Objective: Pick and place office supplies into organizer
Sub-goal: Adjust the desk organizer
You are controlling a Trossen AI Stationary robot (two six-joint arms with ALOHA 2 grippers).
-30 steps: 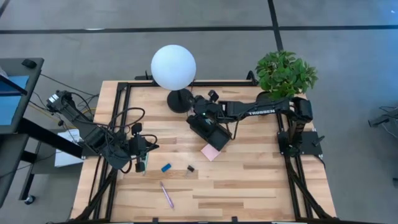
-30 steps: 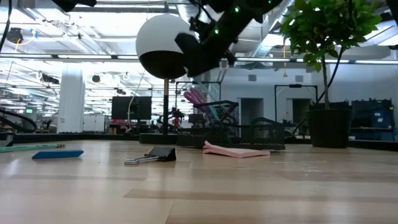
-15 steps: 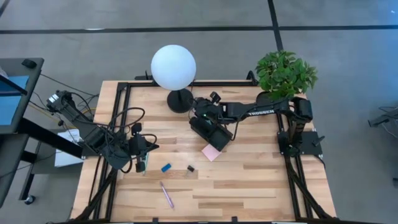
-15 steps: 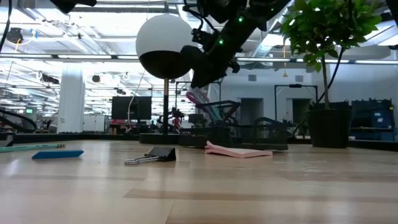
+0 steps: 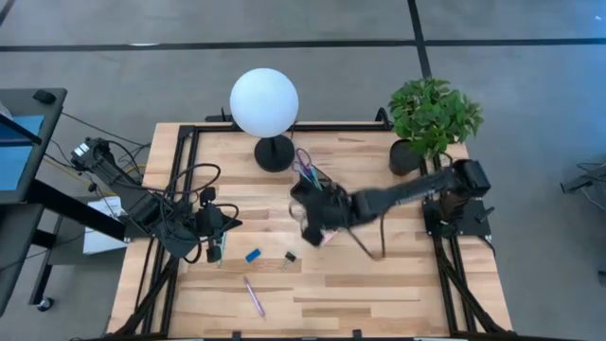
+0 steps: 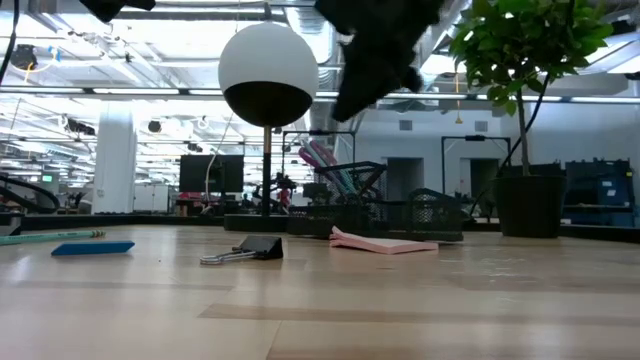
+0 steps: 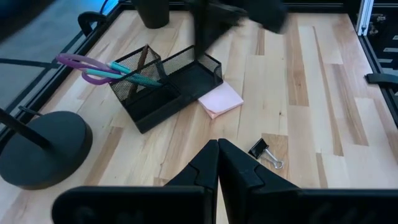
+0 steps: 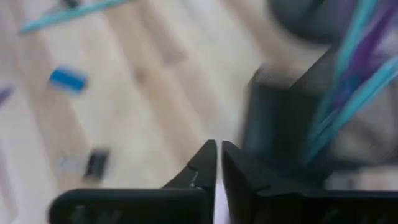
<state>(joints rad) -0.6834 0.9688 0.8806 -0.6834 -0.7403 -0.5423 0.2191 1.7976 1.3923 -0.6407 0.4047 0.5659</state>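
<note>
Two end effectors, each with its fingers shut, hang over a pale wooden table (image 5: 398,275) strewn with supplies.

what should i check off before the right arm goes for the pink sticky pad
1. Right hand empty: ok, its fingers are together with nothing between them.
2. Sticky-note pad reachable: ok, it lies flat on the table beside the organizer's lower tray, nothing on top of it.
3. Right hand open for the grasp: not ok, it is shut.
4. Cup section contents: ok, scissors and a teal pen stand in it, away from the pad.
5. Binder clip clear of the pad: ok, it lies apart from it on the wood.
6. Left hand out of the way: ok, shut and parked near the table's left edge.
</note>
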